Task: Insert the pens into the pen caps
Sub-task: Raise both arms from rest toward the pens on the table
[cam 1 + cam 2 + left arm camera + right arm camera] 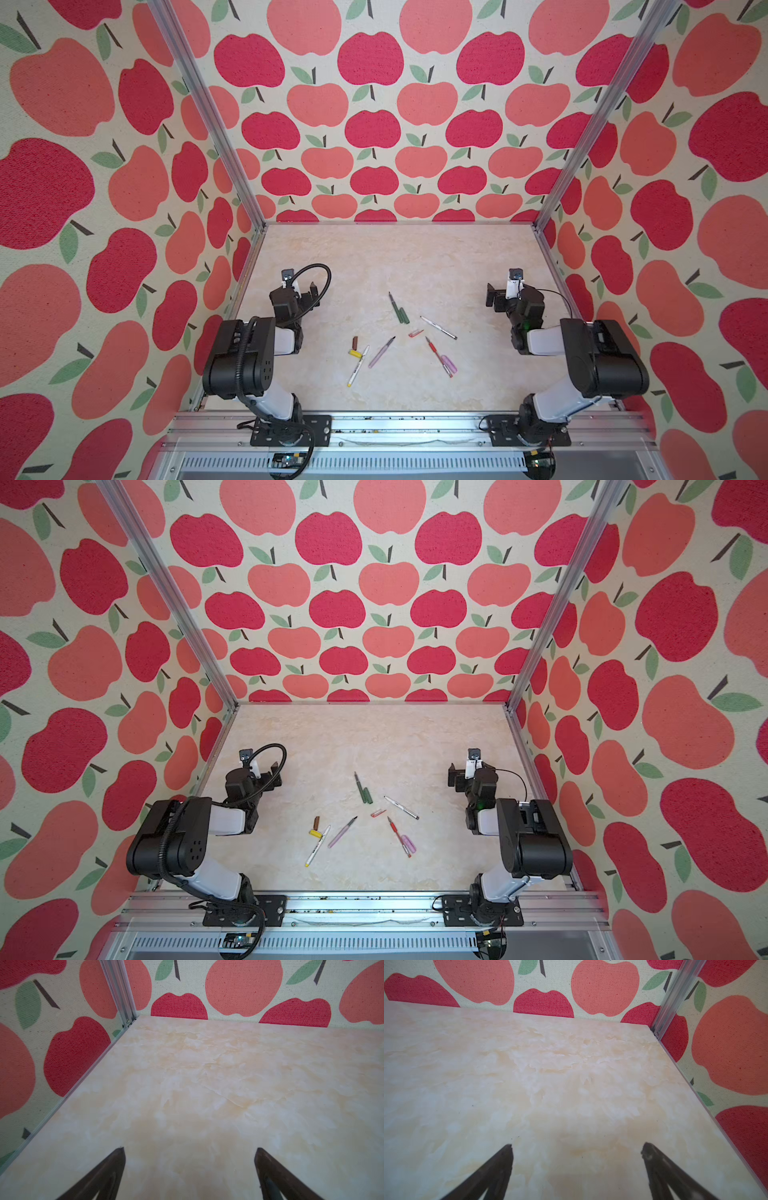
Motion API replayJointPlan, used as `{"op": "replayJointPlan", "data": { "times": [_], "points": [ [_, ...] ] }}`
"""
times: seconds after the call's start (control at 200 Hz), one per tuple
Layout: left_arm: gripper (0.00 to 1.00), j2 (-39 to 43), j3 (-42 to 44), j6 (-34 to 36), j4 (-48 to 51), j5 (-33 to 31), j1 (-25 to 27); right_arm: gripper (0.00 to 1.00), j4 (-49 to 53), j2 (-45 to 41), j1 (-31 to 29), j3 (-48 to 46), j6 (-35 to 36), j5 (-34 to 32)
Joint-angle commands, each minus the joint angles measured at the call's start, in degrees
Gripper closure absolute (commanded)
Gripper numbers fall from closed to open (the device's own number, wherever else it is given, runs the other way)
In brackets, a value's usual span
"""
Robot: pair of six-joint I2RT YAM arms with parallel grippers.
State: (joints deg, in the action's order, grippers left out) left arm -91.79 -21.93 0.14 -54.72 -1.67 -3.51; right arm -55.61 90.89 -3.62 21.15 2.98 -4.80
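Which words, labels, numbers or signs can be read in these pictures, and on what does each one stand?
No text can be read in any view.
white pen with the yellow tip: dark print along the barrel, too small to read.
other white pen: dark marks on the barrel, too small to read.
walls: only an apple pattern, no words.
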Motion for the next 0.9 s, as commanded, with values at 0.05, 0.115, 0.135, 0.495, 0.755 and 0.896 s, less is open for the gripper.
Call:
{"op": "replayJointPlan", "data": {
  "times": [0.05,0.115,0.135,0.495,0.755,0.896],
  "points": [
    [0.01,-0.6,0.66,1.21,-1.67,-0.71,0.1,0.01,-0.83,-0.01,0.32,-0.11,0.44,0.77],
    [0.01,-0.66,0.66,1.2,-1.65,-0.7,0.08,0.01,-0.84,0.03,0.28,-0.06,0.44,0.76],
    [0.01,-0.67,0.66,1.29,-1.67,-0.74,0.08,0.01,-0.82,0.09,0.32,-0.14,0.44,0.75],
    [0.01,-0.52,0.22,0.49,-0.74,-0.53,-0.46,0.01,-0.85,0.09,0.28,-0.12,0.44,0.76],
    [0.01,-0.34,0.04,-0.86,0.05,1.5,-2.07,0.01,-1.02,0.01,0.37,-0.22,0.29,0.13],
    [0.01,4.0,-1.6,-1.77,6.13,-2.06,-1.85,0.01,-3.39,-1.6,0.42,-2.09,-2.52,-8.52]
  ]
}}
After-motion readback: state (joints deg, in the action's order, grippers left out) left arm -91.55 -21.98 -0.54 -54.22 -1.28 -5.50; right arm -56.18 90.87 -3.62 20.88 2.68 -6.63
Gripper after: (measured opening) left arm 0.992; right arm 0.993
